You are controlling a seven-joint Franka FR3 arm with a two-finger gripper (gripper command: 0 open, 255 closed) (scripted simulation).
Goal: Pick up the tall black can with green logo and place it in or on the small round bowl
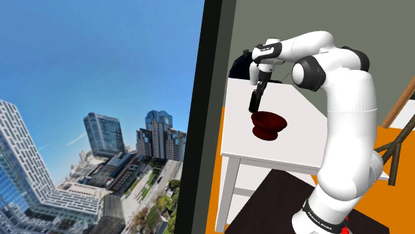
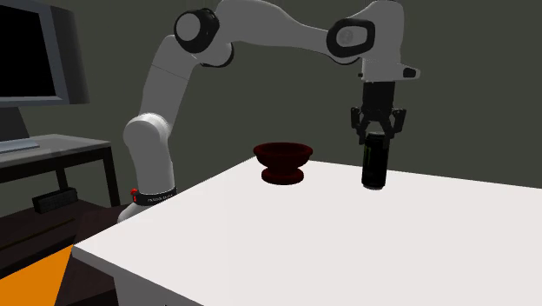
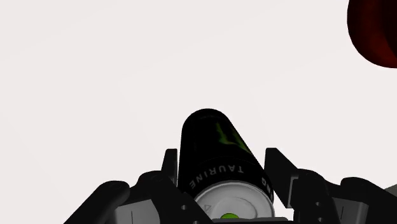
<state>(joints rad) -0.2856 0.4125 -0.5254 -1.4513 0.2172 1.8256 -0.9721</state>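
A tall black can with a green logo stands upright on the white table, to the right of the bowl in the second exterior view. My gripper comes straight down over it, and its fingers clasp the can's upper part from both sides. In the wrist view the can sits between the two fingers, pressed by each, with its silver top towards the camera. The small dark red round bowl rests on the table a short way off. In the shoulder view the can stands just behind the bowl.
The white table's edge runs close to a dark wall panel with a city view beyond. A wooden chair stands beside the arm. A dark desk with a monitor is at the second exterior view's left.
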